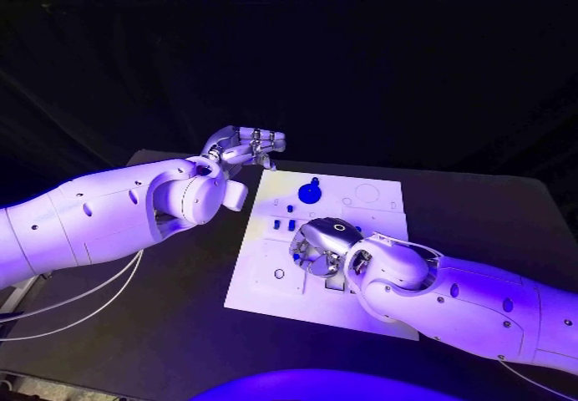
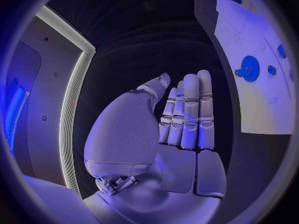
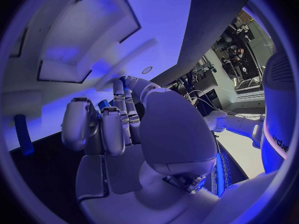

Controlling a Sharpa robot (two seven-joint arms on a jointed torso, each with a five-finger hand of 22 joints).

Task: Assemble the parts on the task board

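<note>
A dark tabletop carries the white task board, square to the robot and partly covered by its right arm. The right hand hangs low over the middle of the board, fingers curled downward around something small and blue; whether they actually grip it, or merely crowd it, cannot be told from these views. The left hand is held off the board's far left corner, above the tabletop, fingers straight and side by side with nothing in them. Near the board's far edge a round blue gear sits on the plate, apparently already seated, with a small blue peg just beside it. A few smaller blue parts lie nearer the middle, just beyond the right hand. By the look of it, assembly is under way but far from finished: several recesses in the board remain open.
</note>
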